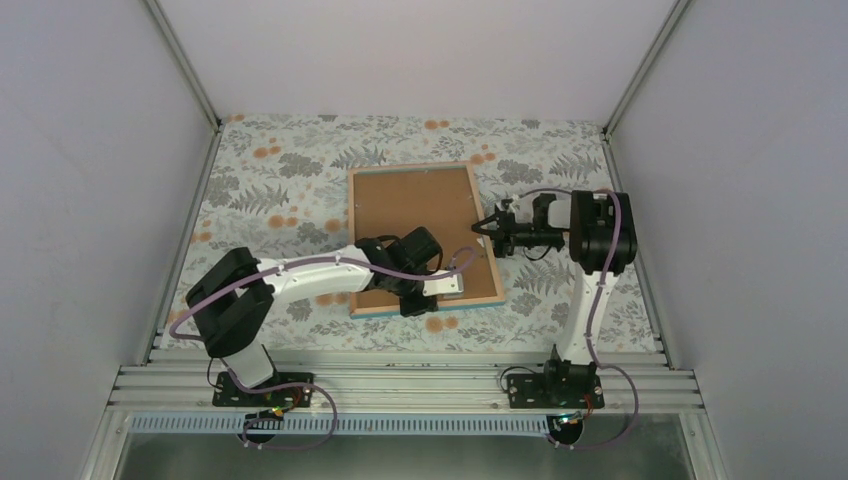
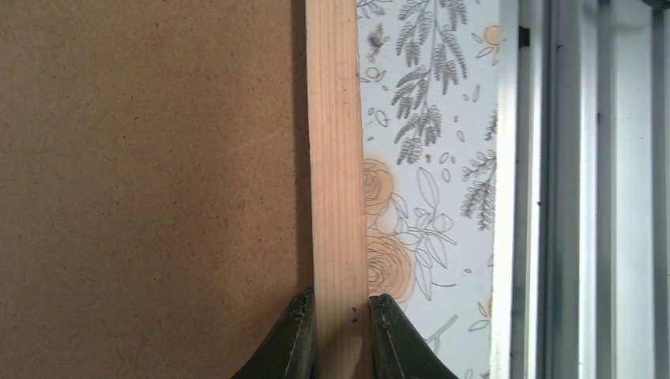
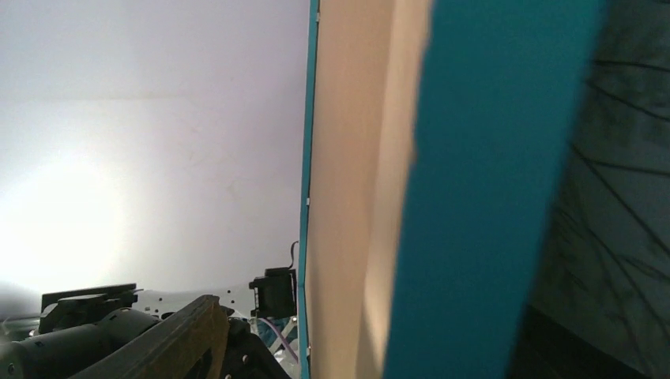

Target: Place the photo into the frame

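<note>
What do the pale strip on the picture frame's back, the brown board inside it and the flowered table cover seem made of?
Pale back strip of the rectangular picture frame: bare unfinished wood, straight grain lines showing. Brown backing board: likely hardboard or fibreboard, matte, finely speckled, no grain. Flowered table cover: matte printed sheet, fabric or paper, unclear.

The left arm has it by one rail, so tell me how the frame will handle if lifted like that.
Probably stiff: the frame has solid-looking wood rails. Likely light for its size, the rails being thin. Pinched by the left gripper on one narrow rail only, it may tilt or pivot.
</note>
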Controlling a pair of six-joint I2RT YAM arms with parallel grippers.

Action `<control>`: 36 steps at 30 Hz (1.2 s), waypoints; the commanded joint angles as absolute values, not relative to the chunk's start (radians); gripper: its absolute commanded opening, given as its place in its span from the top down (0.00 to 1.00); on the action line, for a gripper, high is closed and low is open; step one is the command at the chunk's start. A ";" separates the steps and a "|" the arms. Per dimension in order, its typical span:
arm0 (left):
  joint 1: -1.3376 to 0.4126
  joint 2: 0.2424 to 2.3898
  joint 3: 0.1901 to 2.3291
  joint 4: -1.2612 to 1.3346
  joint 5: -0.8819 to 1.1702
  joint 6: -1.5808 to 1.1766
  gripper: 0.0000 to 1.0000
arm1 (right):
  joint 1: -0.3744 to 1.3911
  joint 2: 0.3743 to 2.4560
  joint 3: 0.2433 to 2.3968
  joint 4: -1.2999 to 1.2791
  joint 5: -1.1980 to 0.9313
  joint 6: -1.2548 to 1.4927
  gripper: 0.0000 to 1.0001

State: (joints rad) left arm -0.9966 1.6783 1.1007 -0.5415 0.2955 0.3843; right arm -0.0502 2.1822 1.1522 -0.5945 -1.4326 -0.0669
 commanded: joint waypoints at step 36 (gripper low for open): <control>-0.698 1.452 1.278 -0.633 0.592 0.485 0.00 | 0.004 1.852 1.325 -0.650 -1.401 0.038 0.96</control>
